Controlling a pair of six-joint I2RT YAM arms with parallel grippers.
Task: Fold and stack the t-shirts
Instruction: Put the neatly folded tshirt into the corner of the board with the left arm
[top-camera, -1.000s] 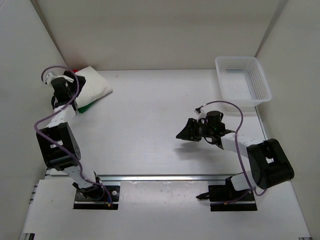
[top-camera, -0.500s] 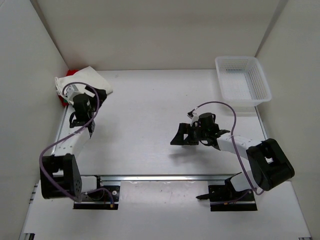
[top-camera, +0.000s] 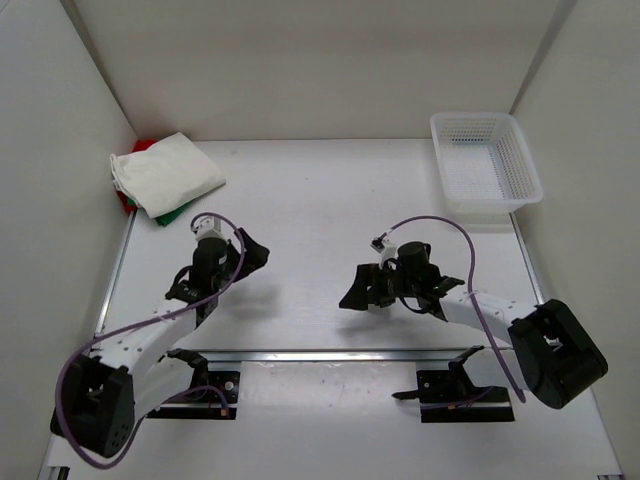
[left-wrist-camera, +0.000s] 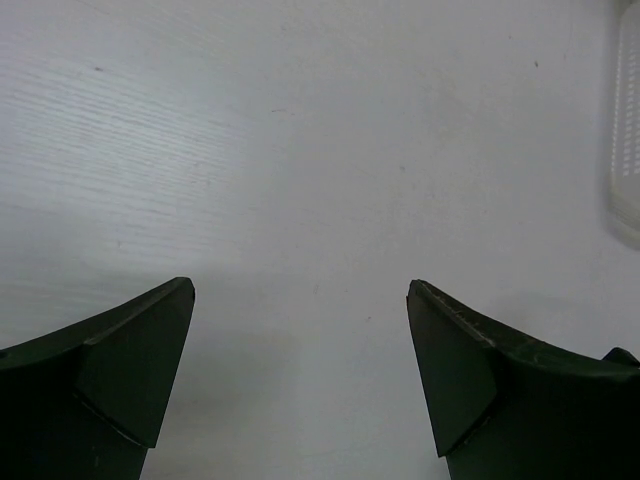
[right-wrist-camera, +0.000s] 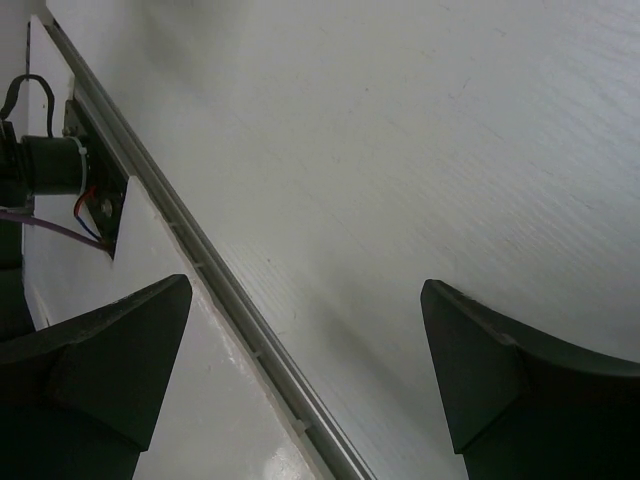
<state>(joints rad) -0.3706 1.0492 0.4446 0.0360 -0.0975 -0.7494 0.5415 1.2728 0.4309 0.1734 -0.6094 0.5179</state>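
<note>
A folded white t-shirt (top-camera: 167, 173) lies on top of a pile at the far left corner of the table. A green t-shirt (top-camera: 178, 213) peeks out under its near edge, and a red t-shirt (top-camera: 126, 200) shows at the pile's left side. My left gripper (top-camera: 252, 254) hangs open over bare table, well in front of and to the right of the pile; its jaws (left-wrist-camera: 300, 300) hold nothing. In the middle of the table my right gripper (top-camera: 354, 290) is open too, pointing left, empty (right-wrist-camera: 305, 300).
A white mesh basket (top-camera: 485, 158) stands at the far right corner; its edge shows in the left wrist view (left-wrist-camera: 628, 140). A metal rail (top-camera: 330, 353) runs along the table's near edge, also seen under the right gripper (right-wrist-camera: 240, 320). White walls enclose three sides.
My left arm has pulled back from the shirt pile toward the near middle of the table. The right gripper has drifted slightly left and nearer and has opened much wider.
</note>
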